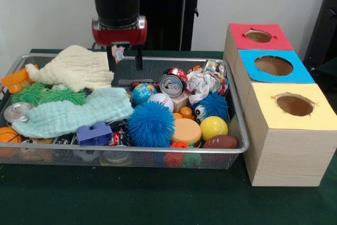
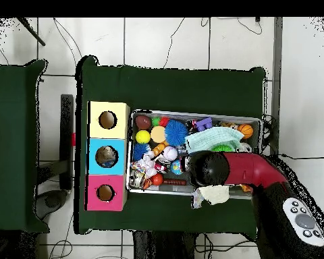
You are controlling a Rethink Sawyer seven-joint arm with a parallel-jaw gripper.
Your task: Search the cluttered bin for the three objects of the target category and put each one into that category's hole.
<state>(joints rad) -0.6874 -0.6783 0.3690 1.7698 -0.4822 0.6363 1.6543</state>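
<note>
Dark green table (image 1: 158,198) bears wire bin (image 1: 239,130), white wall (image 1: 42,9) behind

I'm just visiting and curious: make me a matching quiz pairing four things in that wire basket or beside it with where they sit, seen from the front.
Things:
1. spiky blue rubber ball
2. cream knitted cloth
3. red-topped wooden box
4. brown toy football

Places:
A. farthest of the three boxes
B. basket's front right corner
C. basket's back left
D. middle of the basket's front

Pairs: 1-D, 2-C, 3-A, 4-B
</note>
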